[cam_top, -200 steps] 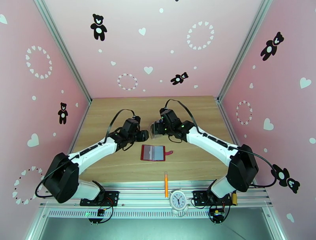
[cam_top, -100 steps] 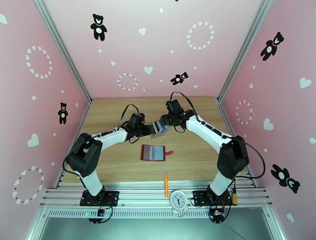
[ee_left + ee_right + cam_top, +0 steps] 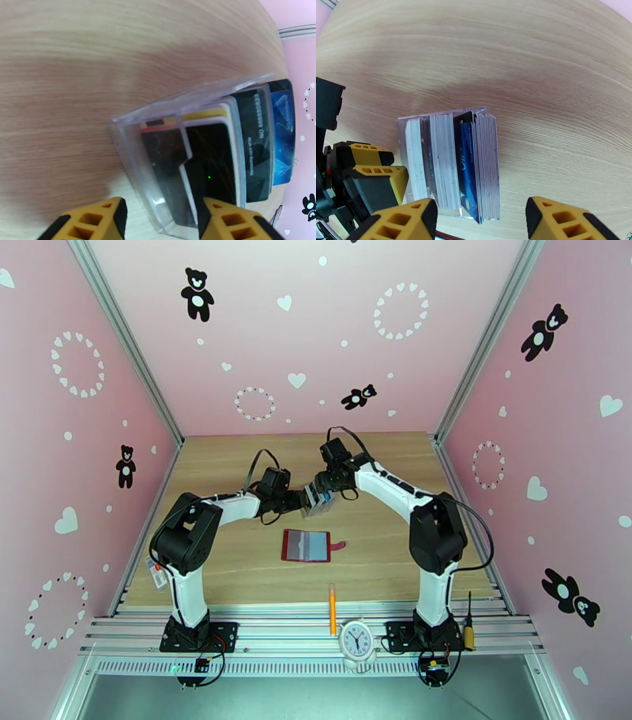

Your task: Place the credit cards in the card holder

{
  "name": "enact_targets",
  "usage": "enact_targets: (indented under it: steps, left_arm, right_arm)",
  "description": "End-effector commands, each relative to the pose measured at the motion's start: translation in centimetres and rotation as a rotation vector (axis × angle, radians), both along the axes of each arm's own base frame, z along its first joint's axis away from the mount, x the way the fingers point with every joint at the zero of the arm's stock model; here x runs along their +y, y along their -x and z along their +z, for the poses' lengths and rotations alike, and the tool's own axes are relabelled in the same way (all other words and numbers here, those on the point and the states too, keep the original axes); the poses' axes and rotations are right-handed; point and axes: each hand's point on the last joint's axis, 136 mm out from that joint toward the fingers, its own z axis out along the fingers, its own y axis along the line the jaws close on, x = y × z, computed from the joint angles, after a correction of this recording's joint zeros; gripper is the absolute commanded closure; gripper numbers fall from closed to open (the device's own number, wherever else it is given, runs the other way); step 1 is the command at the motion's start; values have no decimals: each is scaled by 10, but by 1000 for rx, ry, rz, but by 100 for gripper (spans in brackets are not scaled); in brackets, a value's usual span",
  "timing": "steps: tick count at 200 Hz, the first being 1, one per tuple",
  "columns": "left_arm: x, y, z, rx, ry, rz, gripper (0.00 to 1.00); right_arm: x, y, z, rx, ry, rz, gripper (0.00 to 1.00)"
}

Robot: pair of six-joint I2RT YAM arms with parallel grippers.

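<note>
On the desk (image 3: 221,556), cards (image 3: 468,165) stand edge-up in a clear rack (image 3: 130,134) just under the wide right claw (image 3: 480,207); the half-open left claw (image 3: 162,209) straddles the rack's end.

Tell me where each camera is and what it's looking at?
Top camera: high behind the arms, looking down at the table; both whole arms, the left hand and the right hand show.
Left wrist camera: on the left arm, facing the clear rack of cards; its yellow fingers show.
Right wrist camera: on the right arm, looking down on the rack; its fingers and the left hand show.
Both wrist cameras share that rack.
</note>
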Motion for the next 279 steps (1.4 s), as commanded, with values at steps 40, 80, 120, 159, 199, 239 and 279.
enact_targets:
  steps: [40, 80, 120, 159, 199, 239, 279]
  left_arm:
    - [-4, -3, 2, 5, 14, -17, 47]
    - [-3, -1, -6, 29, 4, -19, 49]
    - [-4, 0, -8, 37, 7, -20, 50]
    - [-3, 1, -11, 46, -1, -19, 50]
    - [-2, 1, -15, 60, -10, -19, 51]
    - [-2, 1, -15, 60, -16, -18, 51]
    - [-2, 1, -15, 61, -14, -21, 51]
  right_arm:
    - [-5, 1, -27, 61, 101, 32, 36]
    - [-11, -1, -36, 69, 145, 32, 41]
    - [-11, -2, -40, 70, 154, 42, 45]
    - [-17, -5, -41, 61, 199, 38, 46]
    - [-19, -10, -33, 38, 228, 42, 53]
    - [-19, -12, -30, 35, 231, 46, 57]
    - [-18, -12, -27, 33, 223, 49, 58]
